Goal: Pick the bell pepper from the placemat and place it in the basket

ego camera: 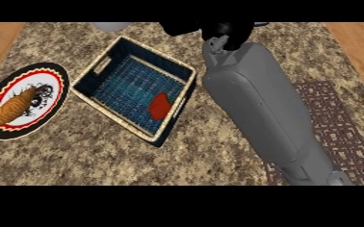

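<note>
Bell pepper lies in basket's near-right corner, long axis indeterminate; right hand beyond basket, fingers' state can't tell.

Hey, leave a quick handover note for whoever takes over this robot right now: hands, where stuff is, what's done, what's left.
Right hand: raised at the counter's far edge beyond the basket; whether its fingers are open or shut cannot be told.
Left hand: not in view.
Bell pepper: red, lying inside the basket, near its right corner.
Placemat: at right, partly hidden by the right forearm; nothing shows on its visible part.
Plate: at left, with a brown food item, untouched.
Done: pepper is in the basket.
Left: bring the right arm back.
</note>
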